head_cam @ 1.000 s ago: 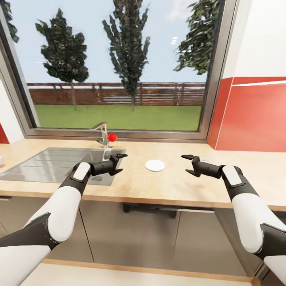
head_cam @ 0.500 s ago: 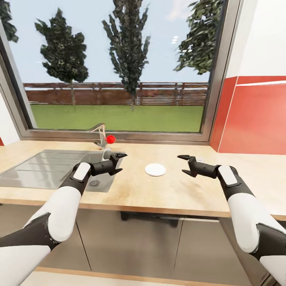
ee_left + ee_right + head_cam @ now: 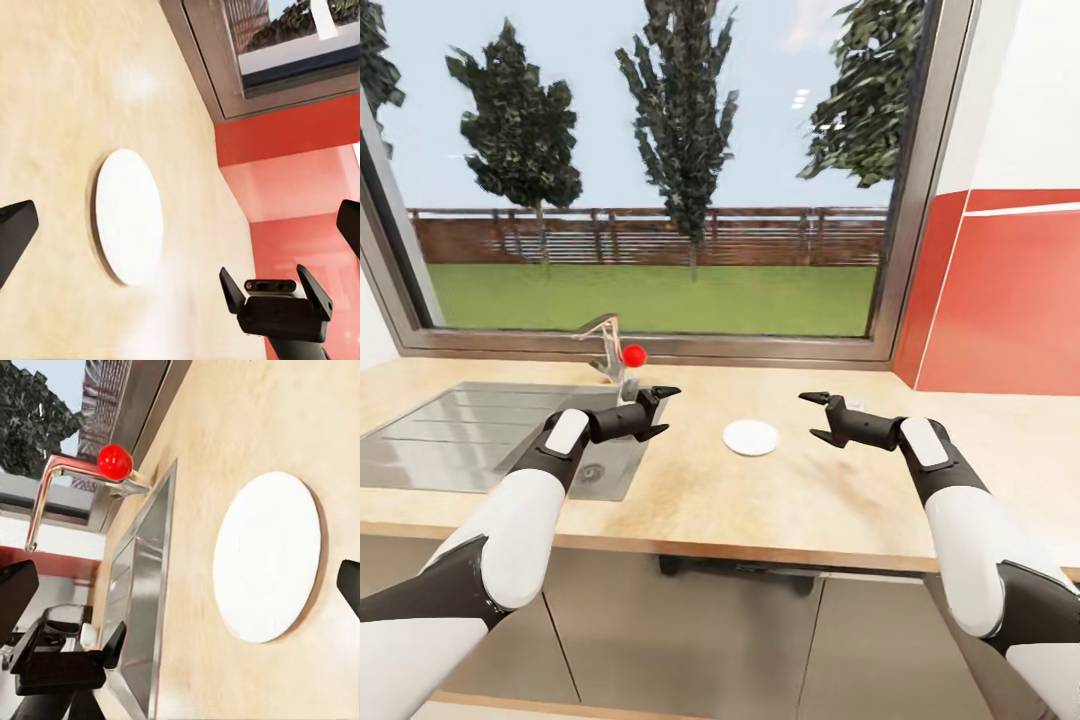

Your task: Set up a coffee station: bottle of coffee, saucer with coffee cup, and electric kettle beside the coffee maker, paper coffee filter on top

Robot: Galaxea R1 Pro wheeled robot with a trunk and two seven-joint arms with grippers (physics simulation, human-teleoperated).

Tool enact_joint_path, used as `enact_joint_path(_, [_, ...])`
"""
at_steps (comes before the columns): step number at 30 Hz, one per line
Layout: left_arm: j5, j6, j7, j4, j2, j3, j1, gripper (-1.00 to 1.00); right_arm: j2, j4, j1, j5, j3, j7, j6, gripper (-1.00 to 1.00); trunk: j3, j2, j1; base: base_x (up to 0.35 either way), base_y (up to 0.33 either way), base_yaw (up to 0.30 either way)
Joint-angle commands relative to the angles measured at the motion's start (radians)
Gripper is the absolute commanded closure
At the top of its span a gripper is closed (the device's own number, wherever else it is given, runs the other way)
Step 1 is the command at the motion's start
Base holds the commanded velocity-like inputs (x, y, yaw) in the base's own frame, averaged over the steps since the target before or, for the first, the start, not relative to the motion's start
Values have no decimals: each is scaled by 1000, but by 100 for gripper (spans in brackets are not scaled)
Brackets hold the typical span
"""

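A white round saucer lies flat on the wooden countertop, between my two hands. My left gripper hovers open to its left, over the sink's right edge, with nothing between its fingers. My right gripper hovers open just right of the saucer, also holding nothing. The left wrist view looks across the saucer at the right gripper. The right wrist view shows the saucer close up, with the left gripper beyond it. Coffee maker, bottle, filter, cup and kettle are out of view.
A steel sink with a red-knobbed faucet is set into the counter at left. A large window runs along the back. A red wall panel stands at right. Grey cabinet fronts sit below the counter edge.
The right gripper has moved left, closer to the saucer. The head view has shifted slightly; the left gripper holds its place in it, and the saucer sits lower.
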Motion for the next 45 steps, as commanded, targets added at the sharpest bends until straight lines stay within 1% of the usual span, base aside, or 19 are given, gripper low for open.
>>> enact_joint_path(1, [-7,7,-4,-1,-1,9,-1,-100,3,1,-1,11,-5,9,5,-100,-1,-1,0,209,-1,0])
enact_joint_path(8, [-7,7,-4,18,-1,8,-1,-100,6,49,-1,9,-3,13,9,-100,-1,-1,0,59,0,0])
enact_joint_path(14, [-6,7,-4,26,-2,7,-1,-100,13,63,-1,8,-3,16,14,-100,-1,-1,0,17,-12,0])
enact_joint_path(19, [-6,8,-4,27,-2,7,-1,-100,15,65,-1,6,-3,26,16,-100,-1,-1,0,71,-162,0])
enact_joint_path(21, [-5,8,-4,27,-3,7,-1,-100,15,65,-1,6,0,72,17,-100,-1,-1,0,37,-89,0])
enact_joint_path(25, [-5,8,-5,28,-3,7,-1,-100,15,65,0,6,5,120,17,-100,-1,-1,0,16,-38,0])
enact_joint_path(29, [-5,12,-7,33,-3,7,-1,-100,23,70,0,7,7,135,17,-100,-1,-1,0,3,-7,0])
enact_joint_path(33, [-5,17,-13,39,-2,7,-1,-100,38,75,1,7,7,158,20,-100,-1,-1,0,1,-2,0])
enact_joint_path(35, [-5,33,-17,40,-2,7,-1,-100,45,76,5,7,10,218,22,-100,-1,-1,0,0,-1,0])
enact_joint_path(36, [-5,41,-17,41,-2,7,-1,-100,46,76,6,7,11,233,22,-100,-1,-1,0,0,0,0])
enact_joint_path(37, [-5,59,-18,40,-2,6,-1,-100,48,76,8,7,24,258,23,-100,-1,-1,0,0,0,0])
enact_joint_path(38, [-5,66,-18,40,-3,6,-1,-100,48,76,9,7,36,267,23,-100,-1,-1,0,0,0,0])
enact_joint_path(39, [-5,82,-19,40,-3,5,-1,-100,48,76,10,7,97,289,23,-100,-1,-1,0,0,0,0])
enact_joint_path(40, [-5,86,-19,40,-3,6,-1,-100,48,77,11,7,117,294,23,-100,-1,-1,0,5,0,0])
enact_joint_path(45, [-5,92,-20,40,-2,6,-1,-100,48,78,11,8,143,301,23,-100,-1,-1,0,89,-55,0])
